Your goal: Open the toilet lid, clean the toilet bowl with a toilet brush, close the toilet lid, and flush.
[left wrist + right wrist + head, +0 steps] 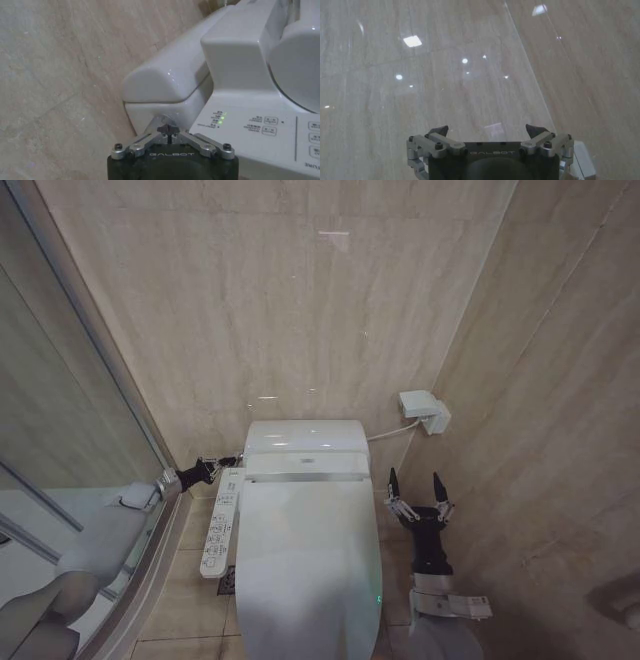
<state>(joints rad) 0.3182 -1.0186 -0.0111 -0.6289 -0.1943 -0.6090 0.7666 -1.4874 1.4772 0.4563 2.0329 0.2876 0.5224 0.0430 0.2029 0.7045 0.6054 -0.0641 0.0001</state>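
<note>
The toilet lid lies shut over the seat, so the toilet bowl is hidden under it. The toilet brush is out of view. My left gripper is shut, its tips together at the toilet's rear left side, just behind the button-strip side panel. In the left wrist view the closed fingertips are at the chrome flush lever on the side of the tank, beside the panel. My right gripper stands open and empty to the right of the toilet, pointing up; in the right wrist view it faces the tiled wall.
A glass shower partition with a metal frame runs along the left. A white wall box with a cable sits behind the toilet on the right. The right wall is close to the right arm. A floor drain lies under the panel.
</note>
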